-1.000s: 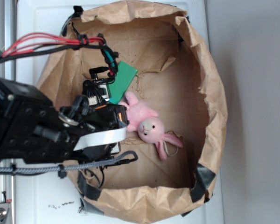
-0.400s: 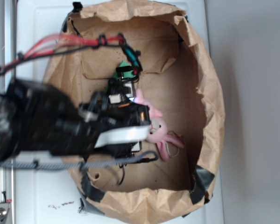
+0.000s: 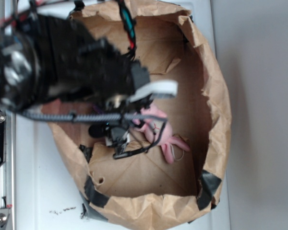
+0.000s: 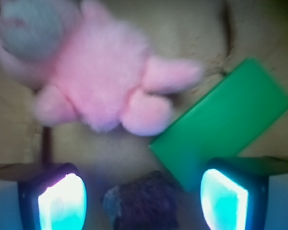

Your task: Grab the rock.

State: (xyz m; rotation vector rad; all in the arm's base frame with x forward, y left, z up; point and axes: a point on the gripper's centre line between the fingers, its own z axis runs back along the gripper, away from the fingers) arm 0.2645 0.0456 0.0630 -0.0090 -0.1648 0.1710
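Where the small, rough, dark-brown rock [image 4: 141, 201] lies between the spread gripper [image 4: 143, 197] jaws, it appears rigid, dense, gritty; grip its lumpy flanks.

A crumpled brown paper bag [image 3: 216, 96], matt and creased, is showing patches of glossy black tape [image 3: 209, 187] along its rim. A pink plush bunny [image 4: 96, 81] is lying soft and fuzzy beside a smooth green block [image 4: 225, 120] with a flat plastic look. The rock [image 4: 141, 203] is appearing dark, rough and pitted. The white desk [image 3: 33, 182] is looking smooth.
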